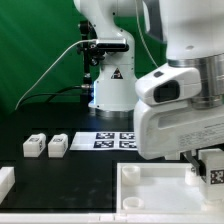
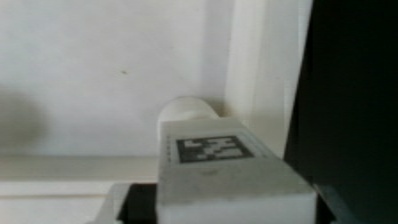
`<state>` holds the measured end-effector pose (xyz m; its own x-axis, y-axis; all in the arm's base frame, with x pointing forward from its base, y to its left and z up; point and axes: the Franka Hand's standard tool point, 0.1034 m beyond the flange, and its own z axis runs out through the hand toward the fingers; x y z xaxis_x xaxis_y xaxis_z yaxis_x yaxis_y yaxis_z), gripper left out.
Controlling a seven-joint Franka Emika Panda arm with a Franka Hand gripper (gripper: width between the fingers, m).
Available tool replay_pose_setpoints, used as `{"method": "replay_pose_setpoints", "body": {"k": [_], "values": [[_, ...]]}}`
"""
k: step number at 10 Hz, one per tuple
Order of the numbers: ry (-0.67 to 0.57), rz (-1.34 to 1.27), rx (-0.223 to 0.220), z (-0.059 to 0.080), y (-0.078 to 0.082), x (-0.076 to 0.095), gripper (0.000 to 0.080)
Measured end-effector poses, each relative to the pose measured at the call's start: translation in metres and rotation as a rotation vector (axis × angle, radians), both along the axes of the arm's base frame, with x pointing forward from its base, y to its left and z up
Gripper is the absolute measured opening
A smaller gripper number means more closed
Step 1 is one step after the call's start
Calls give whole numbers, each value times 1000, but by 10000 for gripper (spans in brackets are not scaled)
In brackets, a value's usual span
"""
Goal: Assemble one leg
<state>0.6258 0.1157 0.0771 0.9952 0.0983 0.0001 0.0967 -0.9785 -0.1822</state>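
White leg (image 1: 214,175) is gripped tight between the fingers (image 1: 209,166) at the near right. Its round tip pokes into a corner of the tray (image 1: 150,190). The fingers are mostly cut off. Two spare legs (image 1: 33,146) (image 1: 57,146) lie left on the table (image 1: 90,168).

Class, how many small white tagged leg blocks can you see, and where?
3. One leg and a second leg sit together at the exterior view's left; a third leg is in the claw over the tray. Others may be hidden.
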Motion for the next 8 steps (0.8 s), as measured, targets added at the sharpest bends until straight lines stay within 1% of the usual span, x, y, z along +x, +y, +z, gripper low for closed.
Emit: {"method": "replay_pose_setpoints", "body": {"k": [2,4,7,8], "values": [[0,0,0,0,0,0,299],[13,-67,4,0,0,0,299],[114,-571,20,0,1,1,299],[156,-726,46,-1,0,1,299]]}}
